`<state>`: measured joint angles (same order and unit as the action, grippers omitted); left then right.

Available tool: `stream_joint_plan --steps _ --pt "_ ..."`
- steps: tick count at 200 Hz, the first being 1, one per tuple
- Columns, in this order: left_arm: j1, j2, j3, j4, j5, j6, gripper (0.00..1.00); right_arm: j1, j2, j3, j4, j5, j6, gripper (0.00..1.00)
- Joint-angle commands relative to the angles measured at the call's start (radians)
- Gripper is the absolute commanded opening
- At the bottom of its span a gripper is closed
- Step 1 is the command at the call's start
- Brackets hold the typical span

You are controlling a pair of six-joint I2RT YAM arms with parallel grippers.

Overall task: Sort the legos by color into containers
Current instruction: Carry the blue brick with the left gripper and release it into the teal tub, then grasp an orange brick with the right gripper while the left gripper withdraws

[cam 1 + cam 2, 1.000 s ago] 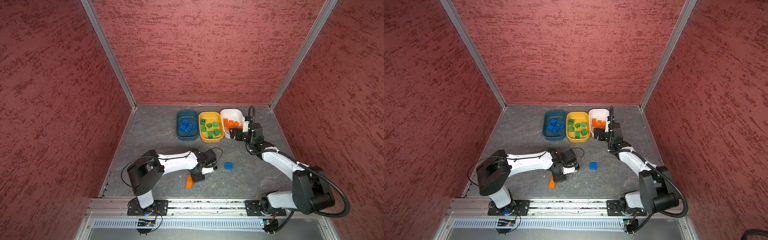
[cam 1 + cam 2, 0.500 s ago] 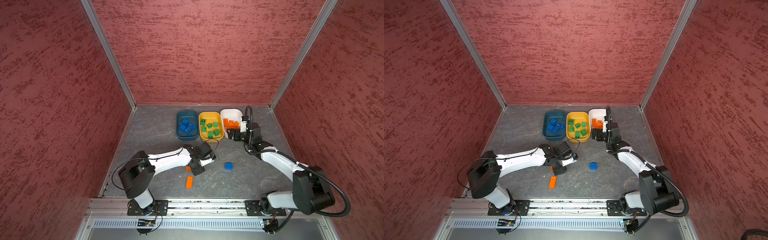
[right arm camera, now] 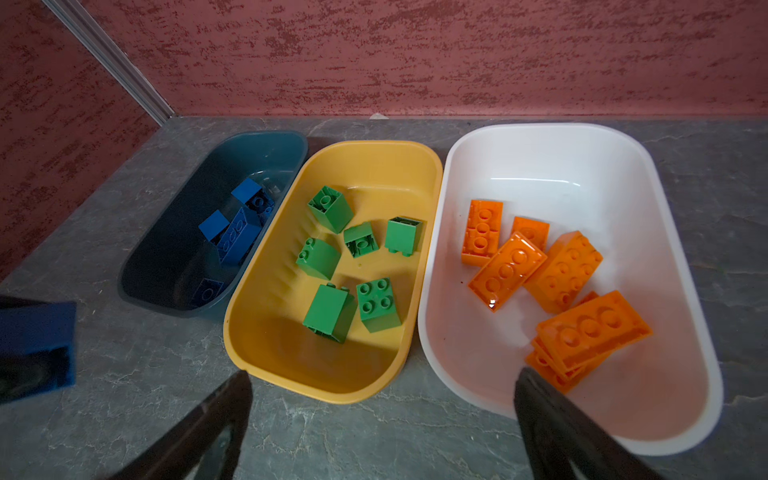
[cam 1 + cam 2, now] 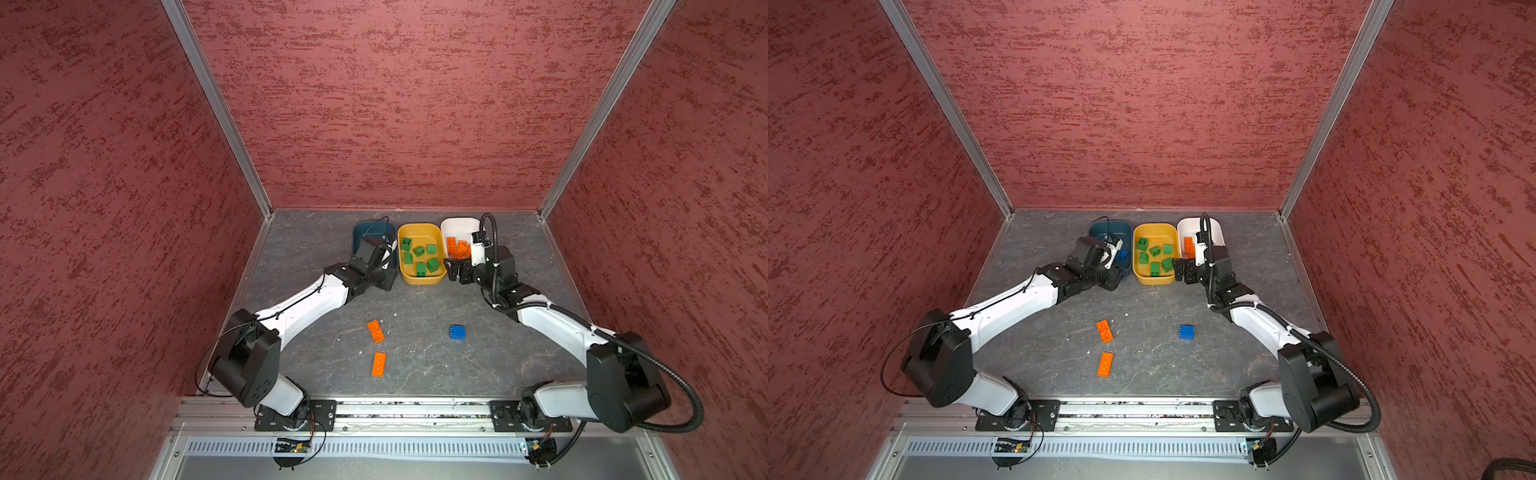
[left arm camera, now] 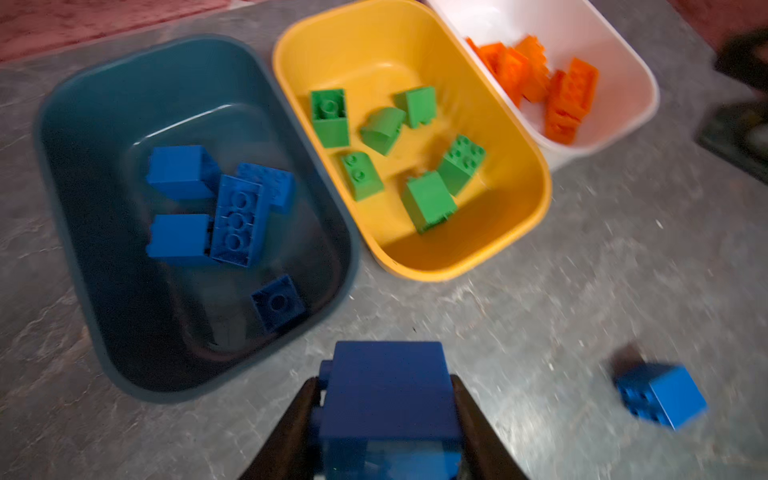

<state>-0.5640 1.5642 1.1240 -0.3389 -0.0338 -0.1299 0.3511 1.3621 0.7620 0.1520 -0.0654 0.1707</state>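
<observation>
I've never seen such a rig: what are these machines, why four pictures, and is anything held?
Two robot arms work on a grey table. Two pictures look down from overhead; two come from cameras on the arms' wrists. The left hand grips a blue brick near the teal tub of blue bricks. The right hand is open and empty, near the white tub of orange bricks. Green bricks lie in the yellow tub. Two loose orange bricks and one loose blue brick lie on the table.

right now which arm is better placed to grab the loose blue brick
Right. The right gripper is open and empty, with the loose blue brick on its side; the left gripper holds another blue brick.
</observation>
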Motion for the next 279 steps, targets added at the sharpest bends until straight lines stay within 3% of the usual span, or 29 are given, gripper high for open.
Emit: stream_joint_plan --steps 1,43,101,149,158,170,187,201,244,256,279 --pt "0.039 0.066 0.054 0.054 -0.067 -0.191 0.27 0.006 -0.031 -0.013 0.029 0.078 -0.013 0.99" --pt "0.096 0.202 0.179 -0.001 -0.033 -0.343 0.27 0.006 -0.032 -0.016 0.012 0.111 -0.012 0.99" --pt "0.159 0.386 0.401 -0.115 -0.029 -0.346 0.29 0.006 -0.047 -0.009 -0.002 0.130 -0.017 0.99" --pt "0.234 0.545 0.594 -0.110 0.087 -0.351 0.32 0.006 -0.068 -0.017 -0.010 0.139 -0.013 0.99" --pt "0.235 0.562 0.624 -0.115 0.096 -0.349 0.38 0.006 -0.076 -0.021 -0.011 0.121 -0.018 0.99" --pt "0.236 0.569 0.651 -0.117 0.116 -0.338 0.63 0.006 -0.090 -0.035 -0.001 0.037 -0.049 0.99" --pt "0.233 0.557 0.660 -0.107 0.162 -0.316 0.73 0.014 -0.113 -0.067 0.033 -0.151 -0.119 0.99" --pt "0.226 0.517 0.621 -0.059 0.207 -0.302 0.78 0.040 -0.122 -0.097 0.062 -0.243 -0.184 0.99" --pt "0.198 0.364 0.451 0.031 0.187 -0.313 0.90 0.149 -0.039 -0.063 -0.011 -0.315 -0.328 0.99" --pt "0.196 0.321 0.402 0.052 0.172 -0.325 1.00 0.190 0.000 -0.039 -0.048 -0.325 -0.389 0.99" --pt "0.193 0.241 0.316 0.071 0.114 -0.336 0.99 0.273 0.071 0.007 -0.100 -0.343 -0.502 0.99"
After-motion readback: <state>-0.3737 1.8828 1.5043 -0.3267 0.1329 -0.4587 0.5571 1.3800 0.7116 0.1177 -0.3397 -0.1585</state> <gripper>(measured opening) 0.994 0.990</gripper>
